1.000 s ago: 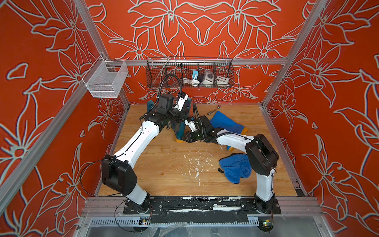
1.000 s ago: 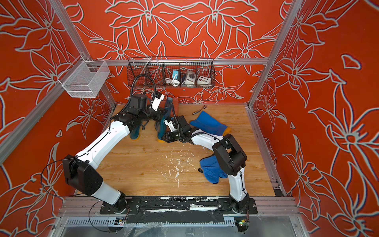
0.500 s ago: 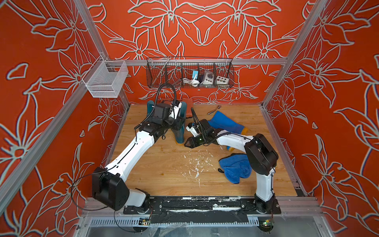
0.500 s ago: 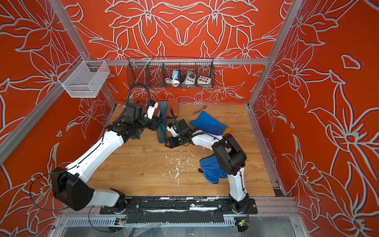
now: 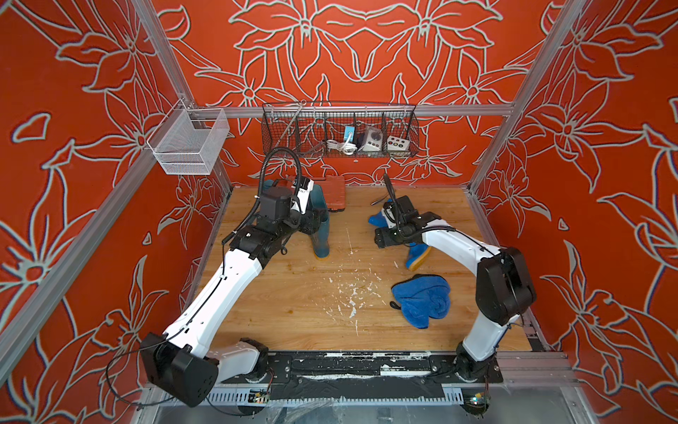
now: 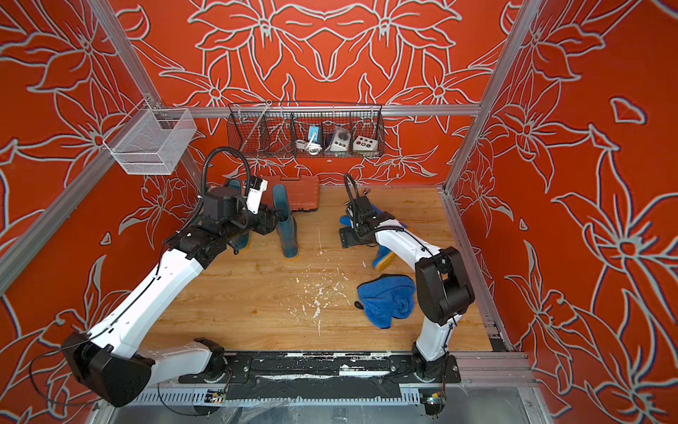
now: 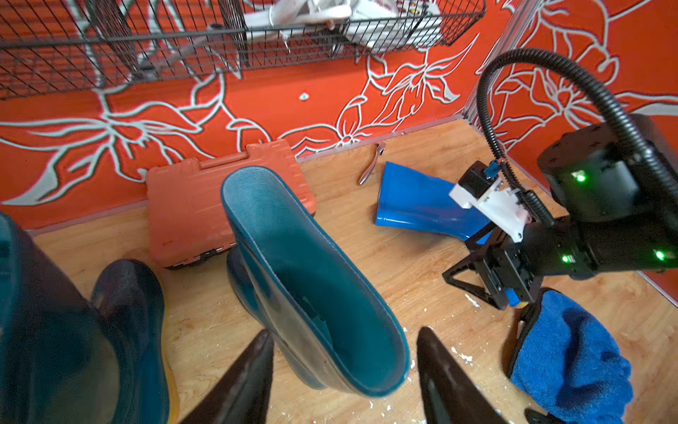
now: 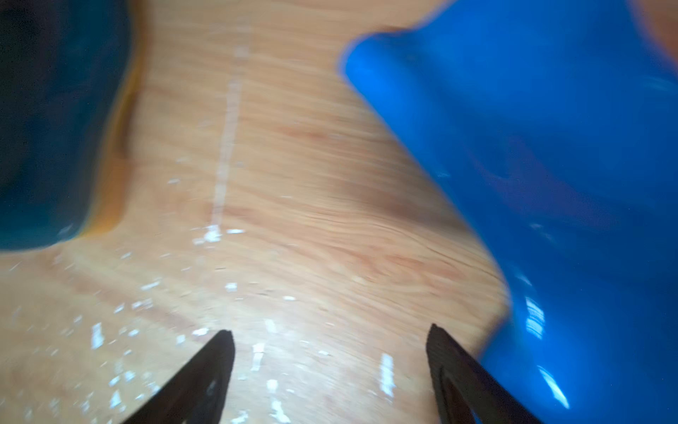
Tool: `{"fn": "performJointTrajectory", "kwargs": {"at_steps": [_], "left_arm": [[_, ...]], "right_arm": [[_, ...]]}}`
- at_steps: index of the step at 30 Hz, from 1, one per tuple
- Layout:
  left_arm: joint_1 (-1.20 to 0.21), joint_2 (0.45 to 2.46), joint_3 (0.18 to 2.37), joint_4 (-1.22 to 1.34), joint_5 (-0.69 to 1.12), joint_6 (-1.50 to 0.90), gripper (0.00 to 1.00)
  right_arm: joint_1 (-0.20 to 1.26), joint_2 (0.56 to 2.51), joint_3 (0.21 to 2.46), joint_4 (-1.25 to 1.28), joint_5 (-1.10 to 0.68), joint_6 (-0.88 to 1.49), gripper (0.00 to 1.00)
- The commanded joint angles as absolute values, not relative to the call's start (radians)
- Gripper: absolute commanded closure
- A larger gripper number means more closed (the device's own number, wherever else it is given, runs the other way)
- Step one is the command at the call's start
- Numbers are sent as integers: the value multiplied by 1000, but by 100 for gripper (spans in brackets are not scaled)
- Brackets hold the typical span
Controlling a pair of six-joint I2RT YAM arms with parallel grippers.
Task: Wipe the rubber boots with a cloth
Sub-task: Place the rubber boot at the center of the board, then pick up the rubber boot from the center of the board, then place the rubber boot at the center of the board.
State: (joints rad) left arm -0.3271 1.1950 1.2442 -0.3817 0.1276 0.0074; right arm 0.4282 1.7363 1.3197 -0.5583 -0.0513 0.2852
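- Wire basket on the back wall holds a white cable, a small blue-and-white item and two pale boxes with buttons, all toward its right end.
- Mesh basket hangs on the left wall rail. Only the top views show it.
- Case, orange, lies shut on the floor against the back wall.
- Teal boot stands upright just in front of the case. Second teal boot stands beside it, mostly behind the left arm.
- Blue boot lies on its side on the right half of the floor. Cloth lies bunched near its sole, apart from both grippers.
- Left gripper: fingers spread either side of the teal boot's top rim, not clamped on it.
- Right gripper: fingers wide apart over bare floor just beside the blue boot, holding nothing.
- Left wrist view looks down into the teal boot's shaft. It also shows the blue boot's open top and a metal tool by the back wall. In both top views the right arm covers most of that boot.
- Right wrist view is blurred. It shows the blue boot's glossy side, a teal boot's orange sole edge and white flecks.
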Motion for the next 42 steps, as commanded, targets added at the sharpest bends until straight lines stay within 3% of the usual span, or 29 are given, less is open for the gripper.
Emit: {"fn": "performJointTrajectory", "kwargs": {"at_steps": [1, 8, 13, 16, 21, 24, 33, 42], "left_arm": [[-322, 1162, 1226, -403, 129, 18, 39], [-322, 1100, 1215, -419, 144, 15, 39], [-322, 1049, 1199, -431, 172, -1, 39], [-322, 1010, 1174, -437, 196, -5, 39], [-330, 902, 1103, -429, 260, 50, 39], [-346, 833, 1058, -390, 282, 86, 38], [-505, 726, 984, -310, 276, 259, 38], [-874, 804, 926, -221, 23, 447, 33]], "right_arm": [[371, 1654, 1272, -653, 98, 311, 11], [286, 1544, 1130, -658, 169, 337, 5], [262, 1626, 1082, -603, 96, 359, 6], [246, 1713, 1100, -585, 22, 373, 24], [234, 1688, 1117, -604, 32, 357, 82], [206, 1614, 1134, -653, 37, 331, 100], [180, 1352, 1302, -947, 58, 249, 100], [191, 1220, 1333, -1219, -91, 231, 100]]}}
